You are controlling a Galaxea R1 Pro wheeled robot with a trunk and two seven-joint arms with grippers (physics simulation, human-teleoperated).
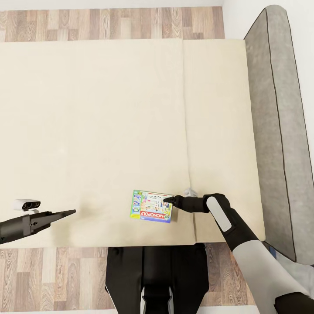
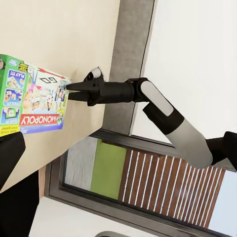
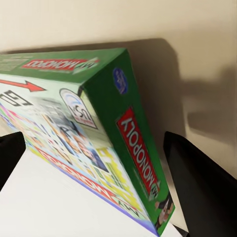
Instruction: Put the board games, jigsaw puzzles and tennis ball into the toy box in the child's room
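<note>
The Monopoly box (image 1: 151, 206) is held tilted above the bed (image 1: 87, 131), low and just right of centre in the head view. Its right edge is gripped between the right fingers (image 1: 167, 201). Picking up appears to be done; carrying it to the toy box would be called for next. The left fingers (image 1: 65, 213), lower left, look wide open and idle. Nothing is standing in the way.
</note>
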